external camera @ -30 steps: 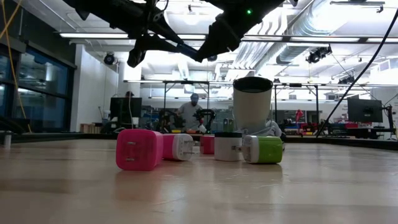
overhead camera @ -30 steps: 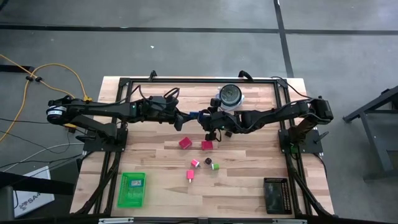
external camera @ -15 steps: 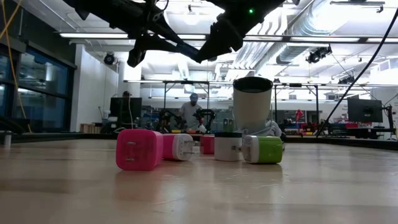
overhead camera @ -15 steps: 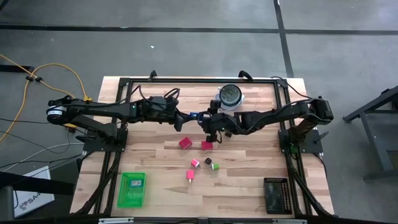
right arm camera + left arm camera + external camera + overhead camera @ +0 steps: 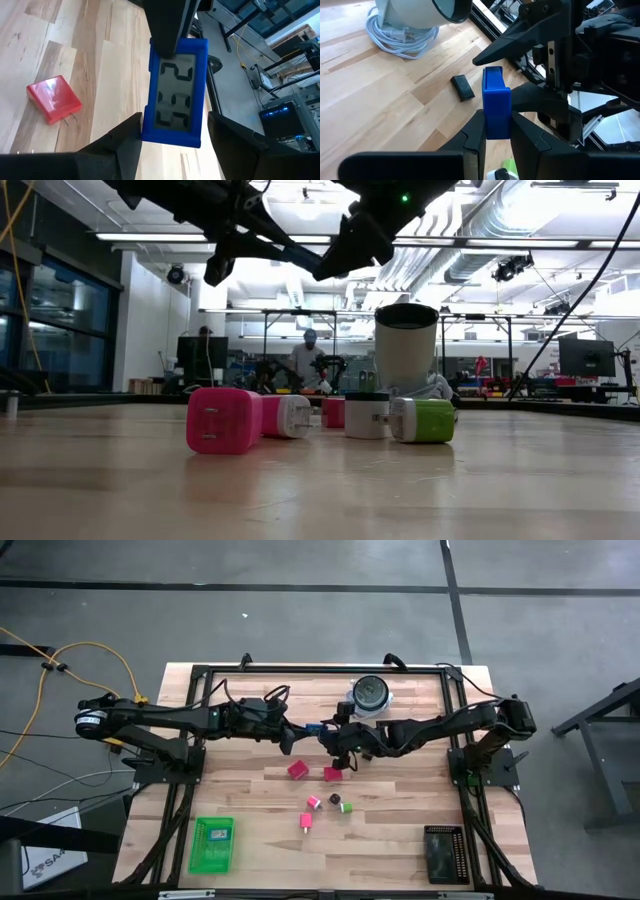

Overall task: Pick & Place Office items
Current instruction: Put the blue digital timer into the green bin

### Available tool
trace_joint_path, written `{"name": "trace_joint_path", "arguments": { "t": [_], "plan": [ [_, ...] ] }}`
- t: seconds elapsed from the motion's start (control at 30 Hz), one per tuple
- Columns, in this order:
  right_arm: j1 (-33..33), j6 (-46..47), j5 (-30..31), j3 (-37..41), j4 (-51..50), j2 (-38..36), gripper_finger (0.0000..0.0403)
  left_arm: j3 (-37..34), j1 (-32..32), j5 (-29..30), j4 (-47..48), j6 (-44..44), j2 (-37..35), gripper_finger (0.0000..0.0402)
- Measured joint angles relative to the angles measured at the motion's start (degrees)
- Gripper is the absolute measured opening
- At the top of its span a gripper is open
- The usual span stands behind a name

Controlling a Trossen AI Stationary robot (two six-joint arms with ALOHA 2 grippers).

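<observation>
A blue rectangular office item with a digit display (image 5: 175, 95) hangs above the table's middle, and my left gripper (image 5: 496, 125) is shut on it. My right gripper (image 5: 174, 120) faces it from the table's right, open, one finger on either side of the piece with a gap at each. In the high view the two grippers meet at the blue piece (image 5: 313, 726). On the table lie two red blocks (image 5: 297, 769) (image 5: 332, 773), two pink bits (image 5: 313, 802) (image 5: 305, 821), a green bit (image 5: 346, 807) and a black little rectangle (image 5: 463, 87). My left gripper pinches the blue piece between its two fingers at one short end (image 5: 496, 131), one finger on the display face and one on the back. The fingers come from the table's left, slanting slightly down. The piece sticks out beyond them toward the right gripper, clear of the table.
A round white object with a dark top (image 5: 370, 693) and a coiled white cable (image 5: 400, 37) stand at the far middle. A green tray (image 5: 212, 843) lies near left, a black tray (image 5: 444, 853) near right. Black frame rails border the table.
My right gripper has opened: its fingers have spread apart to either side of the blue piece. My left gripper has kept still, shut on the piece, which stays in the air at the same spot.
</observation>
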State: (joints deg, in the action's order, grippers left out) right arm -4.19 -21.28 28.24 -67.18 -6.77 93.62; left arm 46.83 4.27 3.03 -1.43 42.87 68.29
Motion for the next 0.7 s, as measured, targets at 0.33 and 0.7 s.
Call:
{"name": "trace_joint_path", "arguments": {
  "t": [0.33,0.7],
  "plan": [
    [-0.81,1.63,0.53,0.00,-5.85,0.00,0.0210,0.00,-0.02,-0.20,1.51,-1.03,-0.02,0.0058],
    [-2.23,2.78,4.90,-0.01,-11.44,0.00,0.0212,0.00,-0.48,-5.59,6.13,-0.95,-0.30,0.0057]
  ]
}}
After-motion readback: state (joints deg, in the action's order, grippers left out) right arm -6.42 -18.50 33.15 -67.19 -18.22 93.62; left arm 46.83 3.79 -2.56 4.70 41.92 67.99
